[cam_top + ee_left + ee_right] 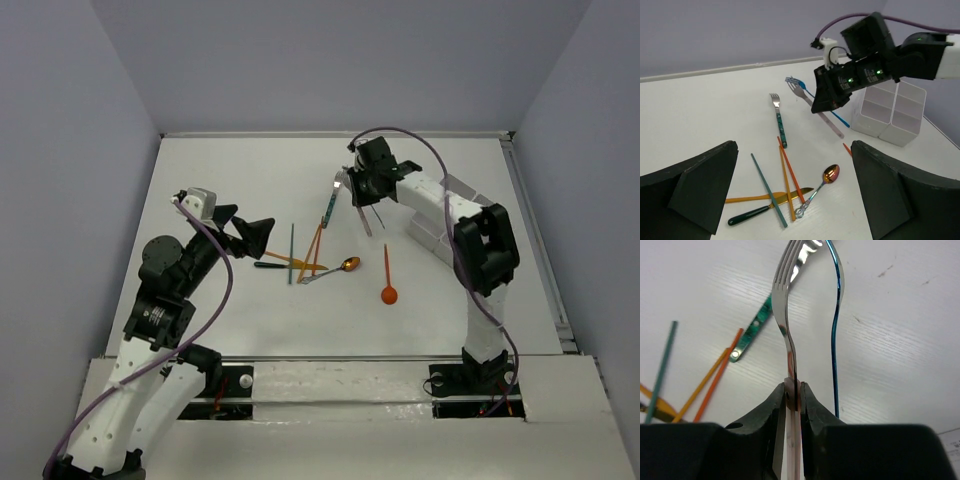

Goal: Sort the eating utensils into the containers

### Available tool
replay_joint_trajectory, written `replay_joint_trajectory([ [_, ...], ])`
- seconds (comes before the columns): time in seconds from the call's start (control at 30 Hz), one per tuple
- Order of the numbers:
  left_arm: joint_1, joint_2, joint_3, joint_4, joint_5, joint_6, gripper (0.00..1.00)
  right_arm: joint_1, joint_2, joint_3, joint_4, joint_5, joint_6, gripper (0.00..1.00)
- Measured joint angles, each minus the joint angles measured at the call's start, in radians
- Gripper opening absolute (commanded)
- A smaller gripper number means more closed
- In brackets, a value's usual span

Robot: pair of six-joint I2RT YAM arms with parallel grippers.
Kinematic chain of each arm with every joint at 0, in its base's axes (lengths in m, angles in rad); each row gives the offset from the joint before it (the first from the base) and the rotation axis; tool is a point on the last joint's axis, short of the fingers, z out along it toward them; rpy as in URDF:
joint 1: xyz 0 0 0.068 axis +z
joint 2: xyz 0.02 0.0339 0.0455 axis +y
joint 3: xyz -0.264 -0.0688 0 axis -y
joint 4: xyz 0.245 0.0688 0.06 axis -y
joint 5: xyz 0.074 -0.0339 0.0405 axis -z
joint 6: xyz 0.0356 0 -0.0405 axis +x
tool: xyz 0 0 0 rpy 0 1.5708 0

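From above, the right jaws are pinching the silver fork (pixel 343 182) partway along its handle over the far middle of the tabletop (pixel 230 180). The white box (pixel 428 240) is sitting just beside that arm. The left jaws are hanging spread near the pile. One teal-handled fork (pixel 328 205), one coppery spoon (pixel 345 265), one orange spoon (pixel 388 290) and one green stick (pixel 292 252) are lying flat.

The left wrist camera is looking out between its spread jaws. Two orange sticks (pixel 789 172) are lying beside the green stick, and one dark-handled knife (pixel 747 216) is lying by them. The box is showing four compartments. One blue fork (pixel 840 120) is running behind the held fork.

In the right wrist view, the jaws are pressing together on the silver fork's pinkish handle. The blue fork is standing edge-on just beside them, outside the grip. I cannot tell whether the two forks are touching.
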Motion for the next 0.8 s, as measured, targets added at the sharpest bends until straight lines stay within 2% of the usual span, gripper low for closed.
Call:
replay_joint_trajectory([
  [0.2, 0.0, -0.027, 0.0, 0.0, -0.007, 0.0, 0.99, -0.008, -0.286, -0.104, 0.101, -0.065, 0.02, 0.0],
  [0.33, 0.0, -0.049, 0.0, 0.002, -0.008, -0.001, 0.99, -0.026, -0.359, -0.106, 0.147, -0.095, 0.031, 0.0],
  [0.43, 0.0, -0.054, 0.0, 0.002, -0.008, -0.001, 0.99, -0.033, -0.352, -0.148, 0.183, -0.113, 0.043, 0.0],
  [0.6, 0.0, -0.053, 0.0, 0.001, -0.011, -0.001, 0.99, -0.039, -0.306, -0.321, 0.217, -0.185, 0.076, 0.0],
  [0.7, 0.0, -0.053, 0.0, 0.001, -0.012, -0.001, 0.99, -0.039, -0.24, -0.403, 0.208, -0.278, 0.106, 0.0],
  [0.8, 0.0, -0.053, 0.0, 0.001, -0.012, -0.001, 0.99, -0.04, -0.214, -0.417, 0.179, -0.362, 0.125, 0.0],
])
